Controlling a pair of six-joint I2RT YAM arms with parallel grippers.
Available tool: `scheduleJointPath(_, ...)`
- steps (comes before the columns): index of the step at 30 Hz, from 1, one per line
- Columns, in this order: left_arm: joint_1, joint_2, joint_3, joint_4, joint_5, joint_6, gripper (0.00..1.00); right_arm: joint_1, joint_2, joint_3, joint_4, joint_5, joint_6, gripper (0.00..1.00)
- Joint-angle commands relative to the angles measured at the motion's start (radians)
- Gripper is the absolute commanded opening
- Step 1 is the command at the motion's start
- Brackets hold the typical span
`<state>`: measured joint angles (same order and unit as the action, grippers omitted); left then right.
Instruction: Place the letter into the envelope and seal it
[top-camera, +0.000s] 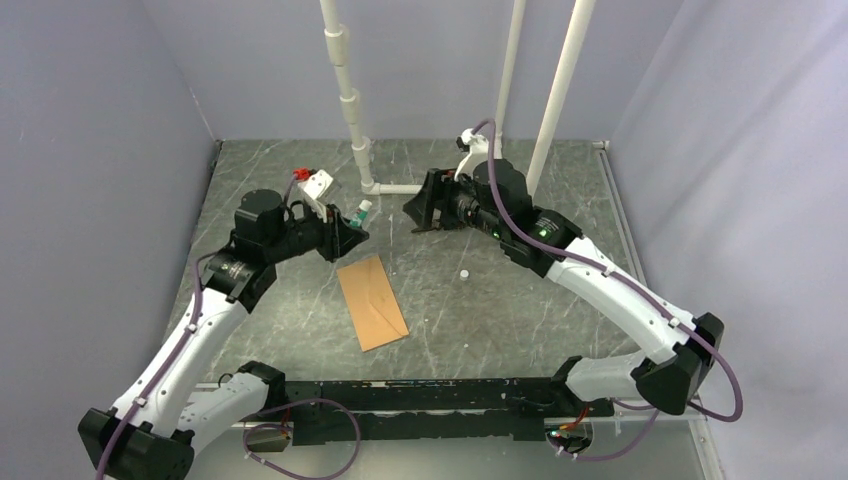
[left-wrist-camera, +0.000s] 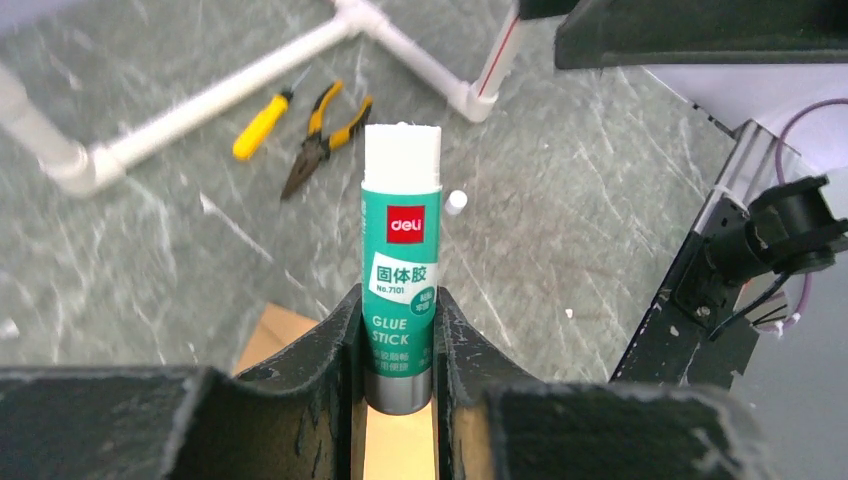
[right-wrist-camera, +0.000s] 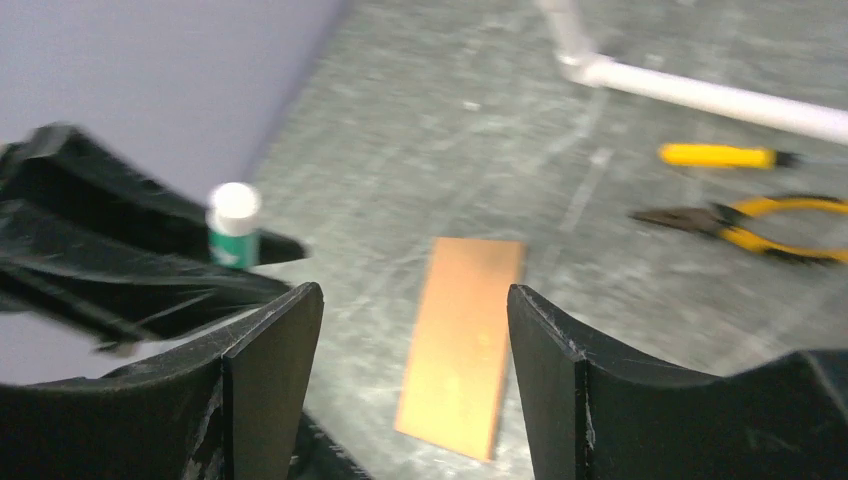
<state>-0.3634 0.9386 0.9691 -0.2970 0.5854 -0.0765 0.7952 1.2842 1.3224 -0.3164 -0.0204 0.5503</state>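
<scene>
My left fingers (left-wrist-camera: 320, 360) pinched the glue stick (left-wrist-camera: 401, 250) by the far end of the envelope (top-camera: 372, 302), which lay flat on the table (top-camera: 500, 300). My right fingers (right-wrist-camera: 270, 370) stood spread and empty. With nothing pinning it, the envelope could have skidded under an askew press, smearing glue.

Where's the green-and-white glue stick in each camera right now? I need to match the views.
Top external: green-and-white glue stick left of centre, in the left gripper.
Left wrist: glue stick dead centre, clamped between the fingers.
Right wrist: glue stick at left, white cap up.
Shared landmark: flat brown paper envelope, visible in all three.
</scene>
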Motion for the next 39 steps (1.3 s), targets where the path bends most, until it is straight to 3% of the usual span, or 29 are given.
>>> scheduleJointPath(1,0.001,-0.041,-0.076,0.012,-0.146,-0.154,0.02,-0.026,0.055,0.004,-0.254,0.243,-0.115,0.71)
scheduleJointPath(6,0.001,-0.075,-0.153,0.048,-0.186,-0.208,0.02,-0.052,0.192,-0.102,-0.372,0.314,-0.113,0.64)
scheduleJointPath(18,0.002,-0.047,-0.155,0.091,-0.142,-0.209,0.02,-0.168,0.4,-0.178,-0.253,0.24,-0.125,0.62)
scheduleJointPath(22,0.002,-0.052,-0.168,0.111,-0.142,-0.212,0.02,-0.197,0.458,-0.171,-0.225,0.184,-0.159,0.52)
scheduleJointPath(28,0.002,-0.047,-0.167,0.109,-0.142,-0.21,0.03,-0.209,0.491,-0.157,-0.209,0.149,-0.18,0.42)
scheduleJointPath(39,0.001,-0.046,-0.167,0.106,-0.142,-0.212,0.02,-0.214,0.498,-0.174,-0.188,0.132,-0.186,0.42)
